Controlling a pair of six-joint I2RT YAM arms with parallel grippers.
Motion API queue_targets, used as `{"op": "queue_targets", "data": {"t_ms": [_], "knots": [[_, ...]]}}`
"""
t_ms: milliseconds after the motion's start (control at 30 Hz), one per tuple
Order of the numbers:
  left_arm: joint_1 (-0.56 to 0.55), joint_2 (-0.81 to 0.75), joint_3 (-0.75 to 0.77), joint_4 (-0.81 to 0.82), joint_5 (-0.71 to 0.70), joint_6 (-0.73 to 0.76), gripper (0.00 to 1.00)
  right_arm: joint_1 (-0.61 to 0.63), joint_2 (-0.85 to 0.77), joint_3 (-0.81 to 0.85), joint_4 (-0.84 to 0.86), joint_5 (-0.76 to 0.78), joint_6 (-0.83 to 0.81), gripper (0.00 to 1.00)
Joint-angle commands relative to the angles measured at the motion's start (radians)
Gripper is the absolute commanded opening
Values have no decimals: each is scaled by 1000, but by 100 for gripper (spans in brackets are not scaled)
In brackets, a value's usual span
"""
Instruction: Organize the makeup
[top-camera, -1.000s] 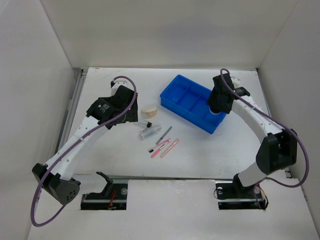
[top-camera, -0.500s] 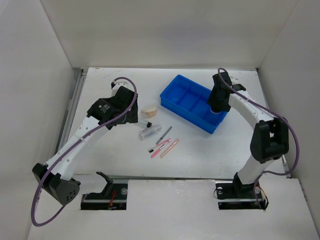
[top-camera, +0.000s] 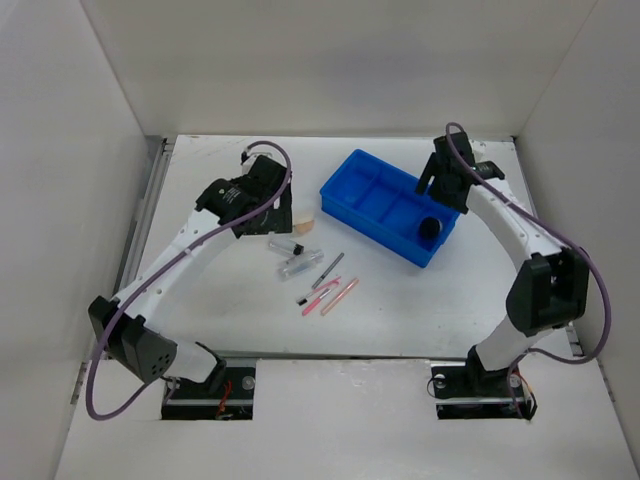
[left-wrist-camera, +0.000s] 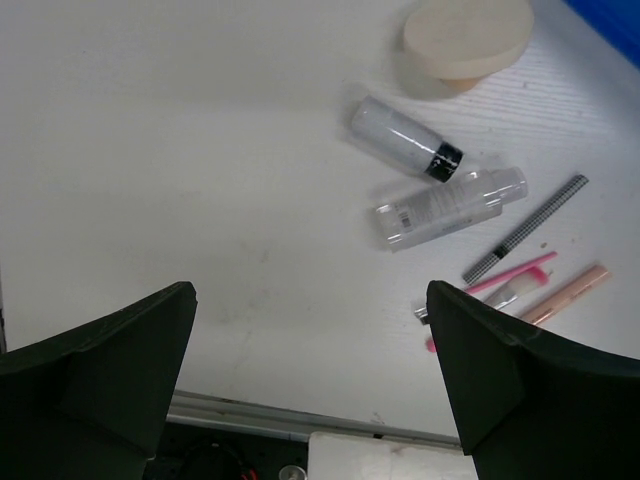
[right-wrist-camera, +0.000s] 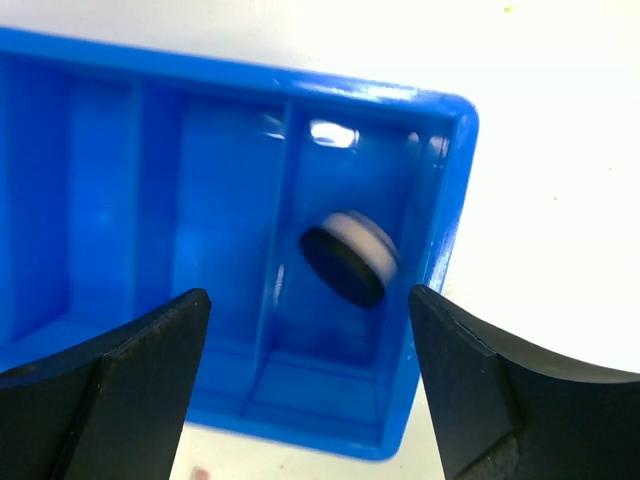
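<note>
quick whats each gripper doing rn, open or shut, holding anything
left gripper: open, empty
right gripper: open, empty, above the black compact in the blue tray

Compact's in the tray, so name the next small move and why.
Probably bring the left claw over the beige round puff and lower it: that claw hangs open and empty, the puff lies loose on the table, and the right claw stands open above the compact in the tray.
</note>
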Motion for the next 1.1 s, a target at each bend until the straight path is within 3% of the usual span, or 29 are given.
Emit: {"op": "queue_targets", "data": {"t_ms": [0, 133, 300, 400, 633, 1067], "knots": [[-1, 34, 66, 52, 48, -2, 100, -3, -126, 78, -12, 15, -25, 87], [54, 193, 135, 90, 152, -57, 100, -3, -235, 64, -30, 2, -25, 87], [143, 341, 209, 141, 382, -169, 81, -3, -346, 27, -81, -7, -25, 87], [162, 369, 229, 165, 412, -198, 74, -3, -403, 4, -92, 2, -35, 87], [223, 415, 157, 247, 432, -402, 74, -3, -421, 4, -110, 2, -44, 87], [252, 635, 275, 202, 476, -495, 75, -3, -430, -16, -129, 2, -53, 87]]}}
